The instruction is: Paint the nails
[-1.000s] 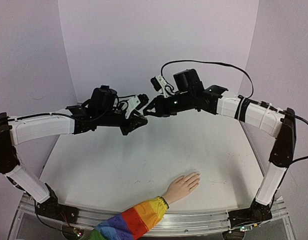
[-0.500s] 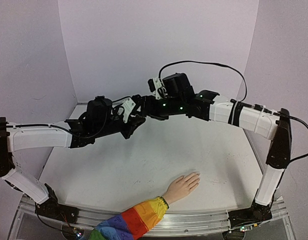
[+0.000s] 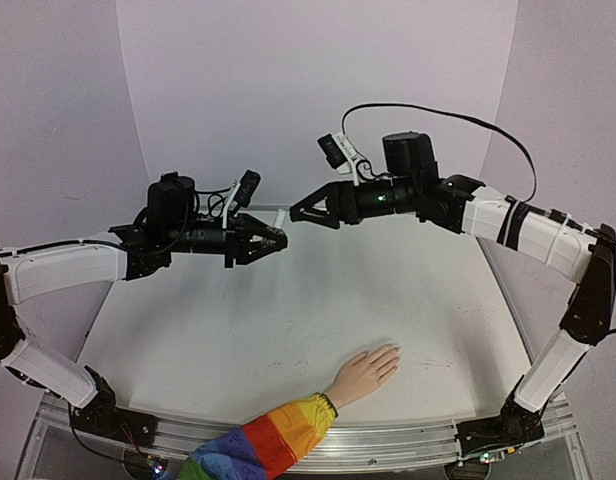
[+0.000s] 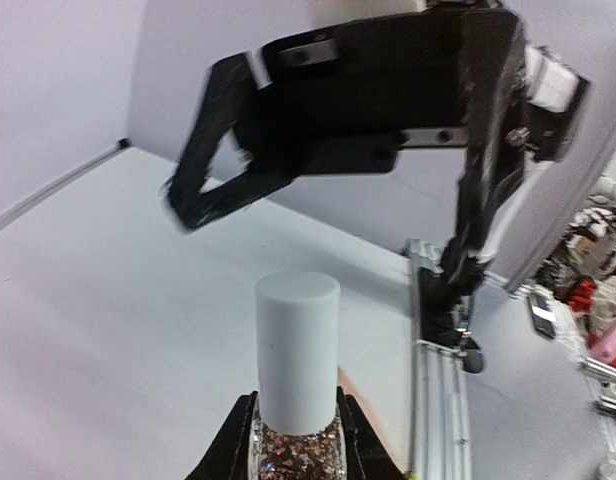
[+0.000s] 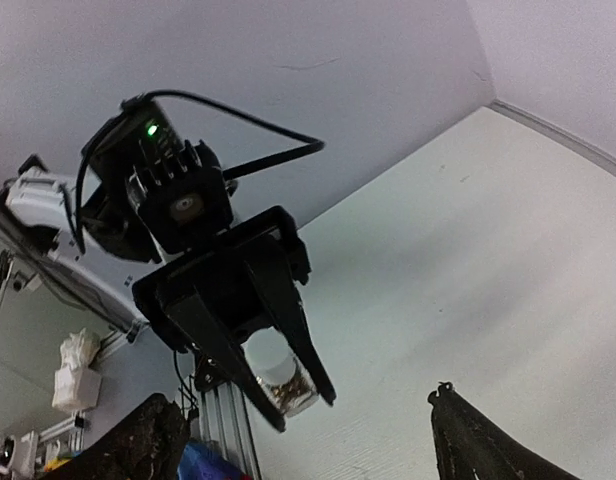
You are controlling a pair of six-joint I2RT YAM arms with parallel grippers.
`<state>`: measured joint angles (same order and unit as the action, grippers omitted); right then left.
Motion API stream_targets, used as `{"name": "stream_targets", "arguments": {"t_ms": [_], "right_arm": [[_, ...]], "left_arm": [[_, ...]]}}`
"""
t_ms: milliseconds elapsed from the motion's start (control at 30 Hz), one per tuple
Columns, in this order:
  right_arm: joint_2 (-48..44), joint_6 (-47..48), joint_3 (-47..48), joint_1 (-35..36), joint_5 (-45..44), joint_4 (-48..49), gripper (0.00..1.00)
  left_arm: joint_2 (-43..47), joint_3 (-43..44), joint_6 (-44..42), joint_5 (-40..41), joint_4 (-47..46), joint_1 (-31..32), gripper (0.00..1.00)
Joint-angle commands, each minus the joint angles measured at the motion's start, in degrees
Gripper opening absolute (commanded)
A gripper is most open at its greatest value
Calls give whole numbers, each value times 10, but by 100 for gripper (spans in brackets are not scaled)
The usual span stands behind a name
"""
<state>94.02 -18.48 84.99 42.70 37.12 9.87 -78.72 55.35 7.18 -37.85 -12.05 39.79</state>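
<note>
A small flesh-coloured hand (image 3: 366,372) in a rainbow sleeve (image 3: 268,445) lies flat near the table's front edge. Its pale nails (image 3: 392,351) point to the back right. My left gripper (image 3: 276,240) hangs above the back of the table, shut on a glitter polish bottle (image 4: 296,452) with a white cap (image 4: 298,350) on it. The bottle (image 5: 284,376) also shows between those fingers in the right wrist view. My right gripper (image 3: 300,213) is open, just right of and above the cap, touching nothing. Its fingers (image 5: 466,440) stand wide apart.
Lilac walls close the table (image 3: 238,330) at the back and on both sides. An aluminium rail (image 3: 408,440) runs along the front edge by the arm bases. Both arms reach inward above the back half, well above the hand.
My right gripper has opened and drawn back up and to the right, off the bottle's cap. My left gripper has stayed in about the same place with the bottle. The hand has not moved.
</note>
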Motion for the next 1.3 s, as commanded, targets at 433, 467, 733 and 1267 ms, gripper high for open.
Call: {"name": "stream_targets", "arguments": {"t_ms": [433, 467, 733, 1267], "right_arm": [[54, 2, 30, 10, 252, 183, 46], [58, -4, 29, 10, 256, 189, 44], [70, -10, 34, 19, 266, 201, 29], [87, -8, 27, 34, 264, 205, 0]], "left_arm": [[-11, 57, 60, -226, -28, 3, 0], [-12, 57, 59, -227, -27, 3, 0], [-15, 61, 54, -236, -28, 3, 0], [19, 51, 22, -126, -28, 2, 0]]}}
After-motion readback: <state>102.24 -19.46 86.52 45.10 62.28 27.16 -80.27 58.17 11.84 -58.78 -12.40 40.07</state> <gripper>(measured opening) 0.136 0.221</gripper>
